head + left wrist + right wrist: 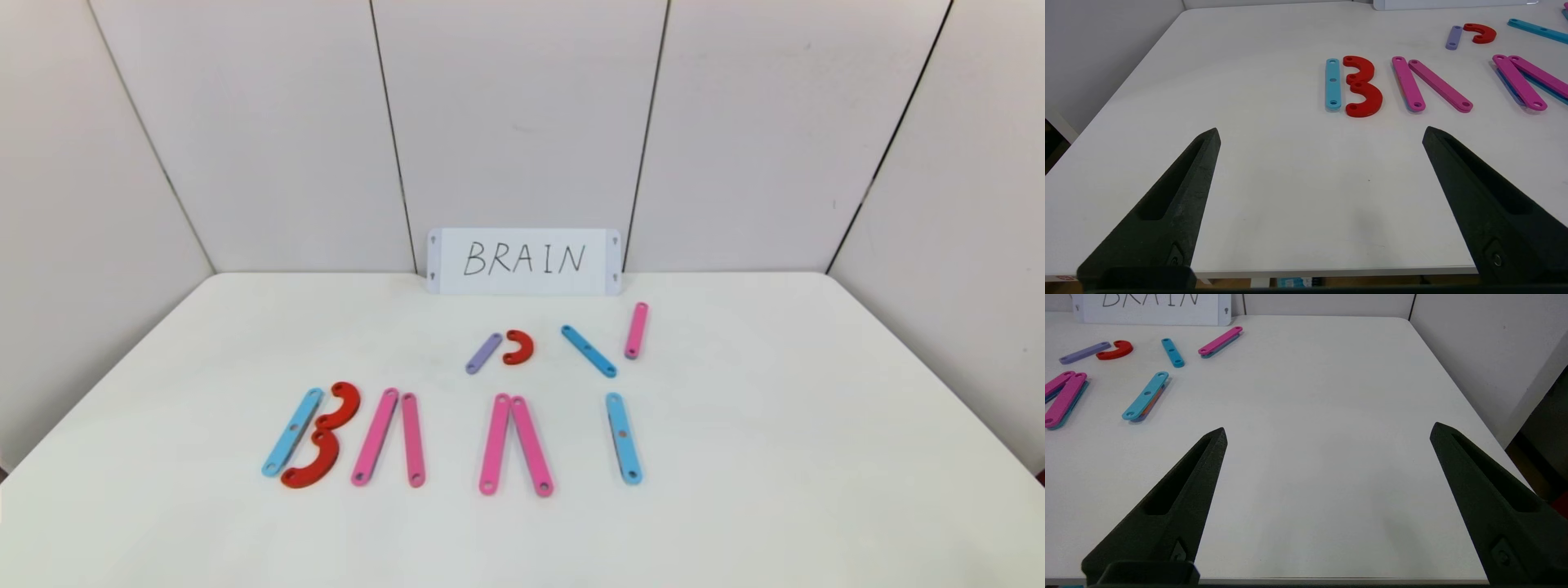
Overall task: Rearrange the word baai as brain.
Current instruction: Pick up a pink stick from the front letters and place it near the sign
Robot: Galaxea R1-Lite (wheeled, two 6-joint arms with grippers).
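The front row on the table spells the word baai: a blue bar (291,432) with two red arcs (326,437) makes the B, a pair of pink bars (390,437) leans into an A, a second pink pair (514,443) forms another A, and a lone blue bar (623,438) stands as the I. Behind the row lie a purple bar (483,353), a red arc (518,347), a blue bar (588,351) and a pink bar (636,330). My left gripper (1321,134) hangs open near the table's front left edge, holding nothing. My right gripper (1328,433) is open over bare table at the front right.
A white card (523,260) with BRAIN written on it leans against the back wall. Grey wall panels close in the table at the back and sides. The table's near edge (1331,271) runs just below my left gripper.
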